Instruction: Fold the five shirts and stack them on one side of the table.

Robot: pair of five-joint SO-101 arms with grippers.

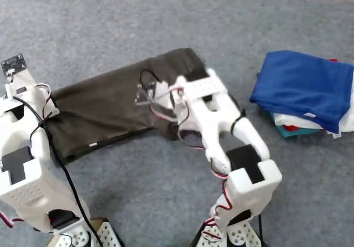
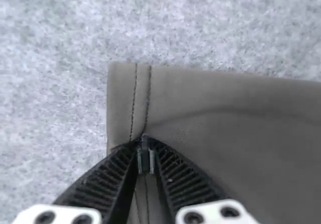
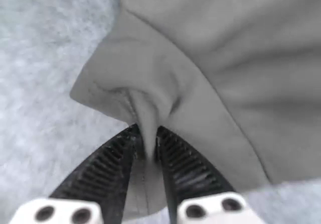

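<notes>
A dark olive shirt (image 1: pixel 110 108) lies stretched across the middle of the grey table as a long folded strip. My left gripper (image 2: pixel 145 142) is shut on its stitched hem at the shirt's left end (image 1: pixel 48 117); the cloth (image 2: pixel 225 123) spreads flat away from the fingers. Near the shirt's right front edge my right gripper (image 3: pixel 145 133) is shut on a pinched fold of the same cloth (image 3: pixel 210 58), with its tip under the arm (image 1: pixel 168 126). A stack of folded shirts, a blue one (image 1: pixel 304 86) on top, sits at the right side.
White, teal and red folded shirts (image 1: pixel 293 126) peek out under the blue one. Grey carpet-like table surface (image 1: pixel 166 31) stretches behind the olive shirt and in front of it between the two arm bases.
</notes>
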